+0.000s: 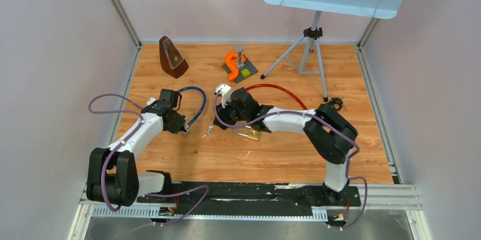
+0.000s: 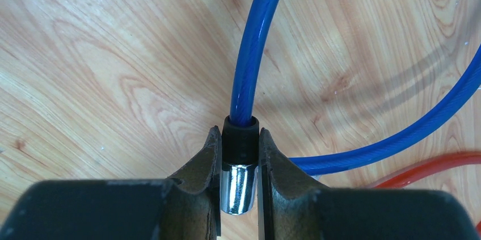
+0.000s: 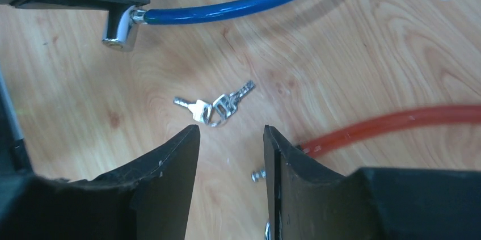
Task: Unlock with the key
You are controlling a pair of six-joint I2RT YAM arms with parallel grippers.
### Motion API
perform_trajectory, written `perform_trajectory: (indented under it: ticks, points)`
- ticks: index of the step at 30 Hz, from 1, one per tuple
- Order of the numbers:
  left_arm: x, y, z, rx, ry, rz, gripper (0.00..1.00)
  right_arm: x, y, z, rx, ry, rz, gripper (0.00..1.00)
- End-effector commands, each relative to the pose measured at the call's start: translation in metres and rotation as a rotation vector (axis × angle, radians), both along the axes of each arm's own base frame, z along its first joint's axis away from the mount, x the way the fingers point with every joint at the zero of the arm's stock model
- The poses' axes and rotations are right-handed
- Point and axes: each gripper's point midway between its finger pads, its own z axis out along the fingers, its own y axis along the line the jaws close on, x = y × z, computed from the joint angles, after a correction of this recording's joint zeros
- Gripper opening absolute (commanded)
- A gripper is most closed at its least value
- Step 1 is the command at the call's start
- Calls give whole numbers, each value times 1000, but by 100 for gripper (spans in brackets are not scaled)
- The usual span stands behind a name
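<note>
Keys [image 3: 212, 106]: one ring, lying loose. Left gripper [image 2: 239, 138] clamped on blue cable lock [image 2: 248, 58] (chrome end); my right gripper [image 3: 231, 138] parted, empty, near keys.

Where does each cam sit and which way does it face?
Top external: above and behind the bases, looking down at the table; left arm and right arm show whole.
Left wrist: on the left arm, facing down past the left pincer, shut on the blue cable lock.
Right wrist: on the right arm, facing down through the open right pincer at the keys.
Shared: both wrist views show the blue cable lock and red cable.
</note>
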Motion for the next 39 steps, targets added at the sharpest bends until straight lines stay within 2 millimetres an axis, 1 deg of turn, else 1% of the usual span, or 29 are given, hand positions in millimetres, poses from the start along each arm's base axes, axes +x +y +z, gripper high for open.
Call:
perform_trajectory:
  ticks: [1, 2, 5, 7, 11, 13, 15, 18, 22, 23, 27, 32, 34, 36, 37, 38, 39]
  points:
    - [10, 11, 14, 39, -51, 13, 18, 17, 32, -10, -51, -101, 7, 45]
    - [9, 11, 13, 40, -48, 13, 18, 21, 34, -23, -83, -98, -3, 45]
    - [7, 9, 11, 28, -42, 7, 18, 25, 40, -41, -139, -90, -5, 45]
    - [7, 7, 11, 22, -39, 3, 18, 22, 42, -50, -170, -90, 11, 46]
    - [5, 3, 8, -2, -31, -9, 18, 9, 46, -67, -225, -84, 46, 46]
    - [4, -1, 6, -22, -28, -16, 18, 5, 43, -75, -279, -98, 71, 45]
    - [3, -6, 3, -43, -18, -27, 18, -1, 30, -84, -361, -90, 75, 41]
    - [-1, -14, -2, -84, 7, -54, 18, -14, 8, -89, -443, -76, 86, 32]
    - [-11, -22, -11, -128, 44, -66, 18, -41, -30, -89, -506, -14, 105, 22]
    - [-12, -24, -12, -134, 48, -67, 18, -48, -37, -83, -506, -1, 111, 21]
    - [-21, -36, -16, -158, 60, -86, 20, -77, -66, -75, -520, 72, 132, 18]
    - [-29, -61, -21, -184, 81, -132, 23, -101, -94, -64, -525, 122, 138, 14]
    - [-31, -71, -24, -202, 87, -144, 27, -106, -102, -58, -524, 127, 137, 14]
    - [-31, -81, -26, -218, 89, -158, 34, -107, -108, -53, -521, 119, 128, 16]
    - [-30, -87, -27, -223, 90, -167, 41, -107, -109, -49, -512, 119, 124, 17]
    - [-30, -90, -28, -227, 89, -173, 45, -108, -108, -45, -496, 129, 109, 19]
    - [-30, -94, -28, -233, 86, -183, 53, -108, -108, -41, -484, 125, 104, 20]
